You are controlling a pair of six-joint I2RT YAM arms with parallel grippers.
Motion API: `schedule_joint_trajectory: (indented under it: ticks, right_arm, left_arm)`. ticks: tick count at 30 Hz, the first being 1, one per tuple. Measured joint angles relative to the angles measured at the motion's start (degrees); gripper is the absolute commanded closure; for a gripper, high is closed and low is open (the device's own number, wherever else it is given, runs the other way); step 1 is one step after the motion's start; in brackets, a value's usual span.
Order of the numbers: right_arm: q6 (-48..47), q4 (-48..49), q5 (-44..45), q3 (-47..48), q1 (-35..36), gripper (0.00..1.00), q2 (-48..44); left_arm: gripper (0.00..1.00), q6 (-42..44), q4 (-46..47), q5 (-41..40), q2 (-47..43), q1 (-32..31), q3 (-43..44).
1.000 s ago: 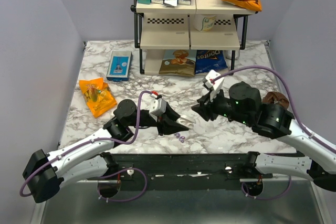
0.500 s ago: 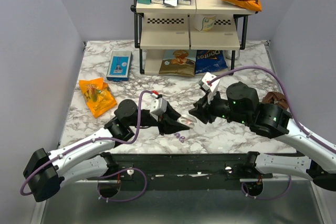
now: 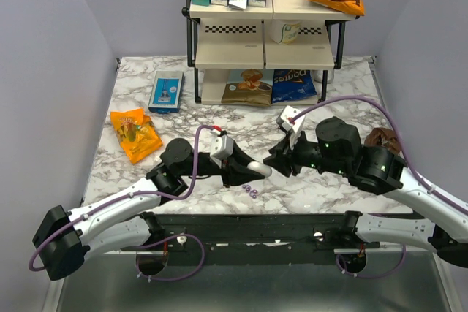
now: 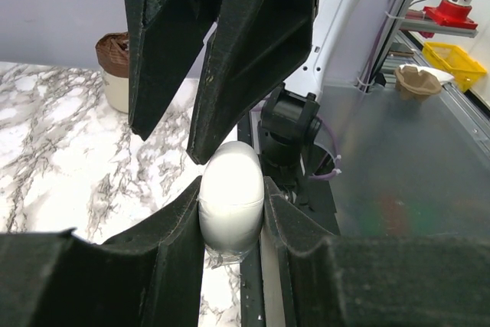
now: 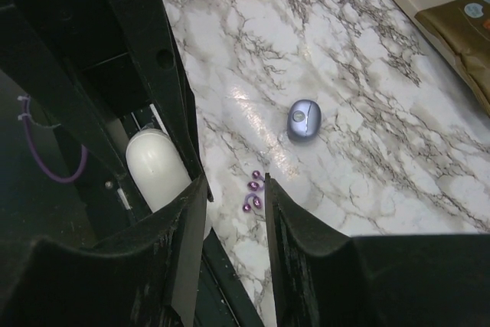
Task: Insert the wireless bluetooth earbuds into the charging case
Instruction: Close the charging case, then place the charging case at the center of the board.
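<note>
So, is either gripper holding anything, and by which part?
The left gripper clamps the glossy white oval plastic case across its sides; the right gripper holds nothing.

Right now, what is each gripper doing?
Left gripper: closed on the white case.
Right gripper: open, holding nothing.

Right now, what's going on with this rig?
The left gripper is shut on a white case. The right gripper is open, its fingertips close to that case's end with nothing between them. The earbuds lie loose on the table, and the lavender case sits just beyond them, untouched. Neither bud is in it yet.
</note>
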Motion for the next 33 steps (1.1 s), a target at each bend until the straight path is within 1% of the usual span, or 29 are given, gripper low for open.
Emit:
schedule_joint_trajectory:
  ticks: [2, 4, 6, 9, 12, 15, 18, 22, 26, 31, 33]
  right_arm:
    - [0.0, 0.0, 0.1, -0.1, 0.0, 0.54, -0.3]
    - [0.6, 0.0, 1.9, -0.3, 0.0, 0.5, -0.8]
    - [1.8, 0.1, 7.1, -0.8, 0.0, 0.41, -1.8]
    - [5.2, 0.8, 16.9, -2.7, 0.0, 0.39, -4.4]
    - [9.4, 1.4, 25.4, -4.8, -0.2, 0.37, -7.0]
    - [12.5, 1.7, 30.0, -6.9, -0.2, 0.36, -8.3]
    - [14.4, 1.7, 32.0, -8.4, -0.2, 0.35, -8.3]
    - [16.3, 1.7, 32.5, -9.4, -0.3, 0.34, -7.3]
    - [18.1, 2.1, 32.7, -11.1, -0.3, 0.34, -8.4]
    - [18.8, 2.4, 32.7, -12.5, -0.3, 0.34, -10.9]
    - [18.8, 2.5, 32.7, -12.9, -0.3, 0.34, -11.9]
  left_arm:
    - [1.0, 0.0, 0.0, -0.2, 0.1, 0.0, 0.0]
    - [1.0, 0.0, -0.1, -1.1, 0.3, 0.0, 0.0]
    - [1.0, 0.0, -0.5, -3.1, 0.9, 0.0, 0.1]
    - [1.0, -0.5, -2.8, -7.4, 3.3, 0.0, 1.2]
    - [1.0, -2.7, -5.3, -12.3, 9.9, 0.0, 5.2]
    - [1.0, -7.3, -8.0, -18.0, 19.6, 0.2, 10.6]
    - [1.0, -11.2, -9.2, -23.0, 27.5, 0.5, 14.5]
    - [1.0, -16.9, -10.6, -29.0, 38.8, 1.6, 20.2]
    - [1.0, -21.4, -9.9, -32.2, 47.8, 2.8, 25.2]
    - [1.0, -25.5, -7.4, -34.8, 56.7, 3.5, 29.9]
    - [0.94, -26.7, -6.5, -35.5, 58.7, 3.6, 30.5]
